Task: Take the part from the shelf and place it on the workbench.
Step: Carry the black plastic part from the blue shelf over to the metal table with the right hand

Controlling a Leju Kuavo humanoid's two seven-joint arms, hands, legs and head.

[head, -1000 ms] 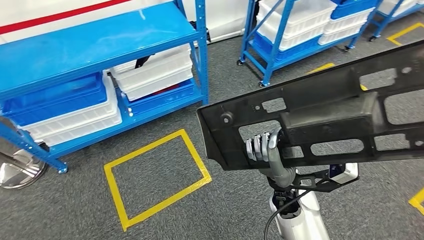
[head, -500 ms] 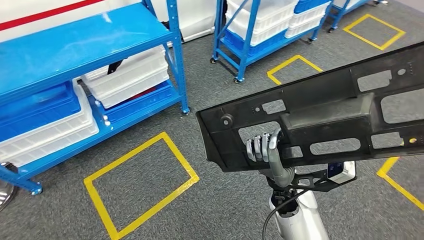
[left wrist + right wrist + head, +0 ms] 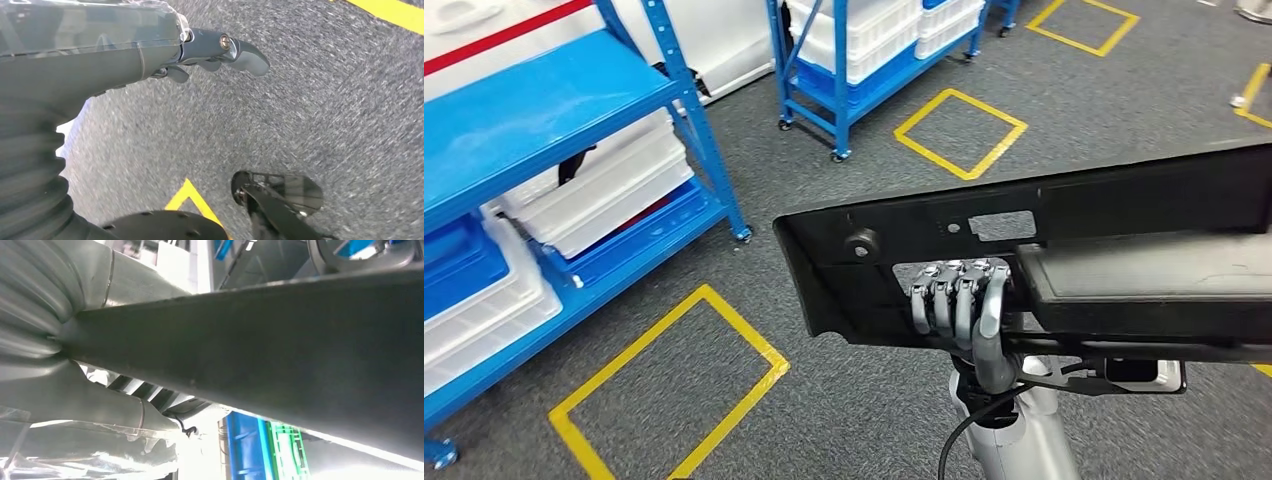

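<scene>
We are carrying the black part (image 3: 1064, 260) up in front of us with our right hand (image 3: 959, 300), fingers hooked through one of its openings, while our left hand (image 3: 220, 50) is hanging empty with fingers loosely apart over the carpet. We are judging it best to be keeping the long part level and clear of the blue shelf (image 3: 554, 110) at far left, as no workbench is appearing yet.

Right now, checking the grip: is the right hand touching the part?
Touching. The head view shows the right hand's fingers hooked through a cutout in the part.
</scene>
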